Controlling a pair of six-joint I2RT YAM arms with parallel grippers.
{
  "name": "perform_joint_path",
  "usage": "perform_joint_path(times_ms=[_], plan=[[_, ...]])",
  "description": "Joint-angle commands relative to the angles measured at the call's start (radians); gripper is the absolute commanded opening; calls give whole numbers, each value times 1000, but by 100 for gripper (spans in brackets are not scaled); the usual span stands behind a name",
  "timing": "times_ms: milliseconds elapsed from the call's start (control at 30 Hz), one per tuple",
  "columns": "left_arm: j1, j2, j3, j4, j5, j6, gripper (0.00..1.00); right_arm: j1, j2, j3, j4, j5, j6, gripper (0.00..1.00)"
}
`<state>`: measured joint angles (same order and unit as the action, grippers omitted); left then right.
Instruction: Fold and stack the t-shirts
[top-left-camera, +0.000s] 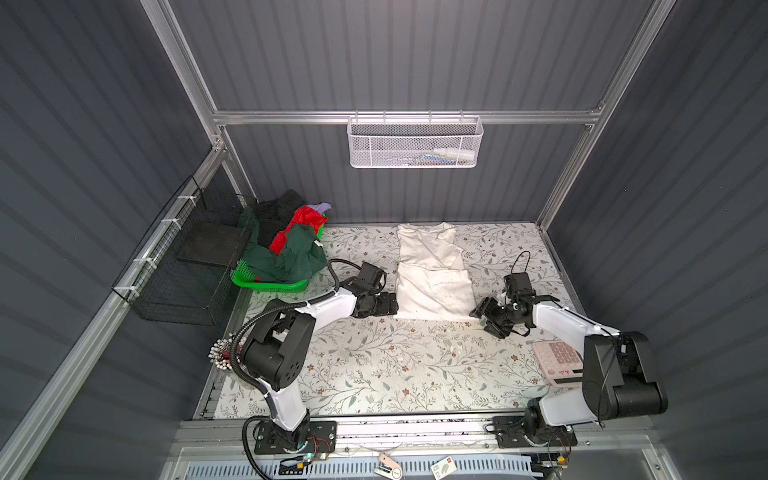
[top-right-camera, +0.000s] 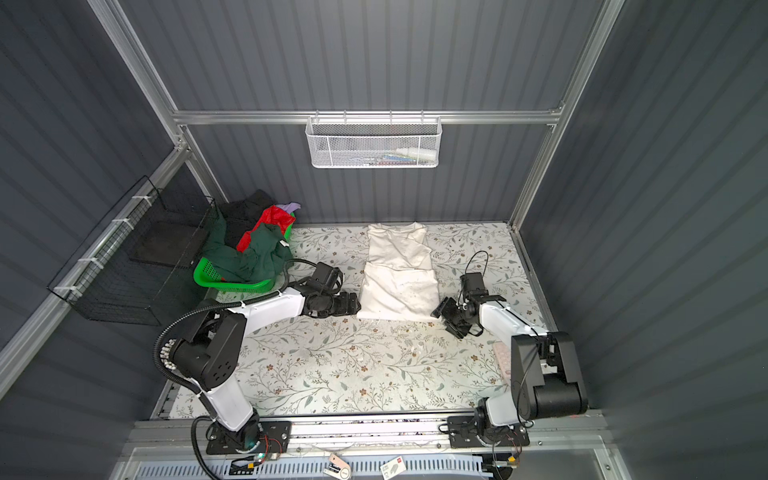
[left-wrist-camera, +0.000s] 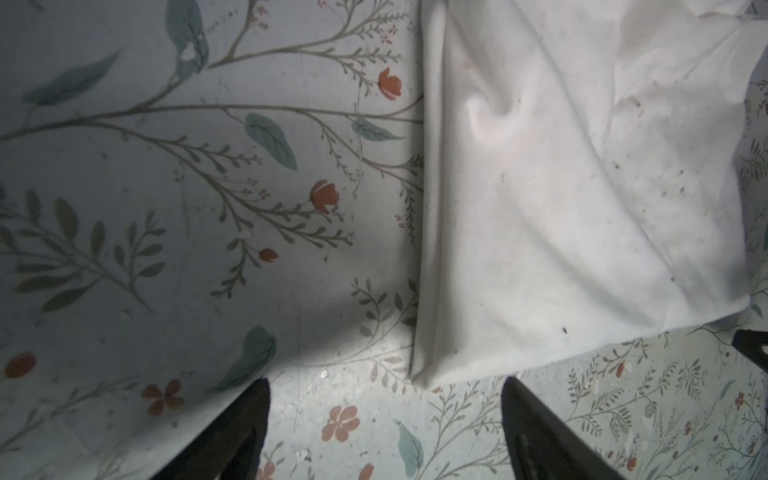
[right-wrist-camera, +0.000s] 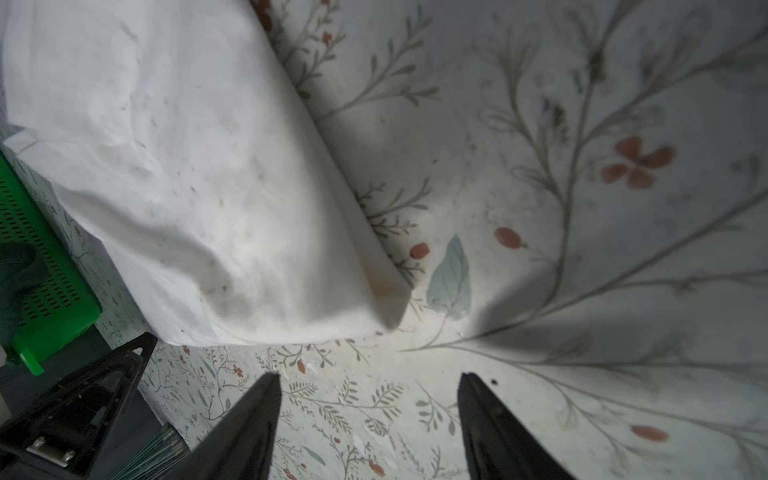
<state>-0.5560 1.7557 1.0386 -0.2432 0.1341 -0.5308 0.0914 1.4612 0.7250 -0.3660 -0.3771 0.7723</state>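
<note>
T-shirt of cream-white cloth (top-left-camera: 432, 282) lies folded mid-frame on the floral-printed surface (top-left-camera: 374, 365). Left gripper (left-wrist-camera: 386, 384) and right gripper (right-wrist-camera: 370, 376) flank it, jaws spread.

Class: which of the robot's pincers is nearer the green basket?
Left. The left pincer lies between the green basket and the cream t-shirt; the right pincer is on the shirt's opposite side, away from the basket.

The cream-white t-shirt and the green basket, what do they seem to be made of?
The cream-white t-shirt looks like soft, matte knit cloth, probably cotton: it creases and its folded edges are rounded. The green basket looks like rigid moulded plastic, slightly glossy: one even bright colour, with rows of small slots in its wall.
</note>
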Motion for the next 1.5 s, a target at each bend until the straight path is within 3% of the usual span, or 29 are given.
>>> perform_joint_path(times_ms=[0,367,567,767,833,967,1200,1300,1467], plan=[[-8,-54,-58,70,22,-75,84,1,-16,-36,40,15,20,67],[-44,3,-52,86,36,-100,80,3,55,-7,56,10,-6,64],[-45,56,-20,73,38,-108,75,4,93,12,53,28,-18,55],[-51,114,-5,77,42,-108,61,7,134,32,60,30,-28,48],[-52,115,-11,80,32,-115,53,8,142,37,66,67,-31,40],[-70,137,-26,113,24,-125,39,11,175,43,110,-5,-25,27],[-90,215,-8,178,99,-134,0,11,176,68,102,-7,-50,9],[-90,200,-5,167,95,-125,0,11,151,78,82,5,-66,0],[-89,94,-15,113,49,-94,0,13,87,71,45,22,-77,0]])
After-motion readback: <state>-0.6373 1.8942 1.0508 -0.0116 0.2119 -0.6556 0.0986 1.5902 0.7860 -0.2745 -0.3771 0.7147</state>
